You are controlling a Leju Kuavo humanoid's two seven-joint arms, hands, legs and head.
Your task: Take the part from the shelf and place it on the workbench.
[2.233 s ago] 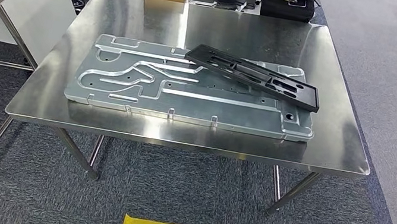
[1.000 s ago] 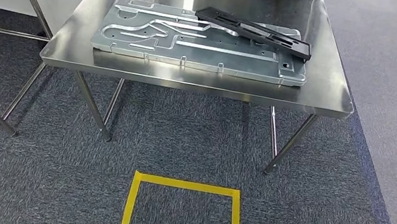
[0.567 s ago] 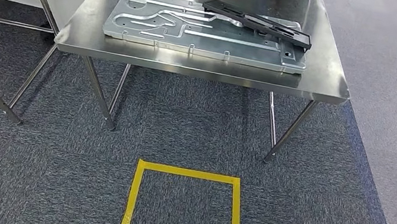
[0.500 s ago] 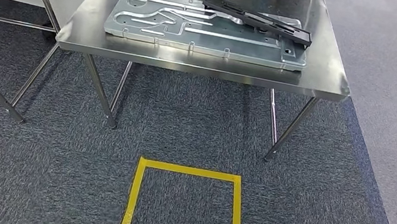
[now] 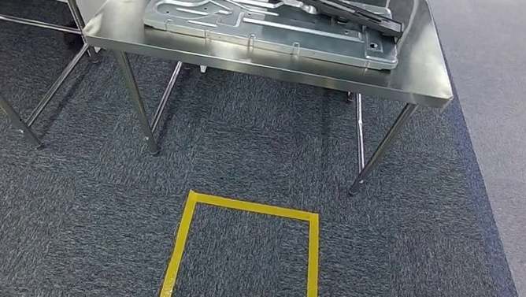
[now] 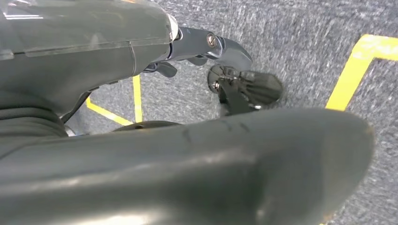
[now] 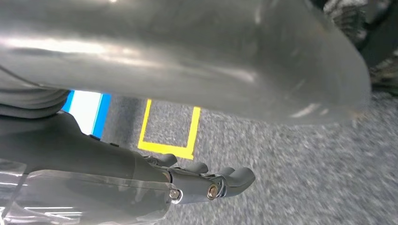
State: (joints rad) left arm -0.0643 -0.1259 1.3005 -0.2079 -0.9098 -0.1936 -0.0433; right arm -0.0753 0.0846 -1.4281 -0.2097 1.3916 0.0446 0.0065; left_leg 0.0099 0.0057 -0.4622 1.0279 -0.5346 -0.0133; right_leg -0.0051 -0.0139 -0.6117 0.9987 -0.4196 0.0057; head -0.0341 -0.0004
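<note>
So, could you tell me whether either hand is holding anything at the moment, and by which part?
Nothing is held: the left hand and right hand both hang free above the carpet.

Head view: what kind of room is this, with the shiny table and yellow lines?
Probably a factory workshop or robot test floor. A steel workbench holds a big machined metal plate with a black part on it, and yellow tape marks squares on the grey carpet.
</note>
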